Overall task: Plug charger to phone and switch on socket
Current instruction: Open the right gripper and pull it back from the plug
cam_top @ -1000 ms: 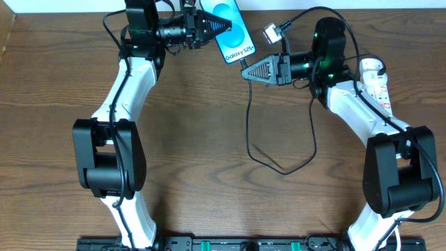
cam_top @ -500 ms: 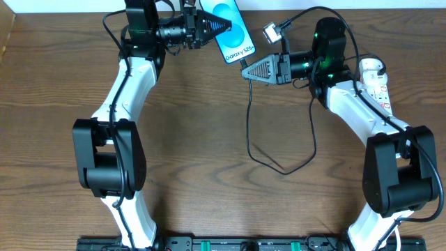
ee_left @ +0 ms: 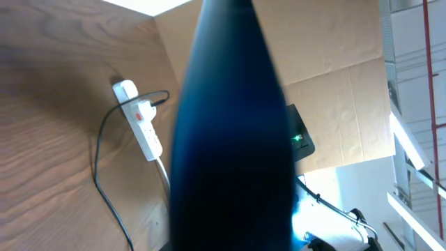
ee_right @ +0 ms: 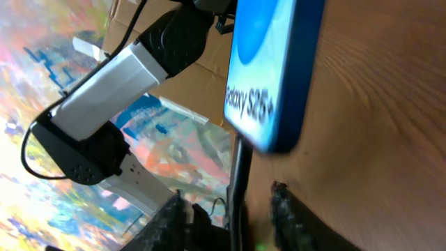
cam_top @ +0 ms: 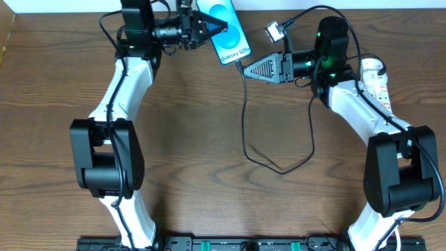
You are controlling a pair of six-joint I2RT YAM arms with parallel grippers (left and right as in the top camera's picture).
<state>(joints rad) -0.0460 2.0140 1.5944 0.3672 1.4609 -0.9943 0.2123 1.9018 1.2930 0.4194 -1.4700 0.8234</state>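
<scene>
the phone (cam_top: 230, 33) is held in the air well above the tabletop (cam_top: 188, 139), clamped in the left gripper (cam_top: 217, 28), jaws closed tight on it. the left wrist view shows only its dark blurred edge. the charger (cam_top: 244, 118) runs up to its lower end, but blur hides whether the plug is seated. the right gripper (cam_top: 248, 70) has its jaws parted, with fingers (ee_right: 167, 219) either side of the cable, not pinching it. the socket (cam_top: 376, 82) lies far right, partly hidden by the right arm.
</scene>
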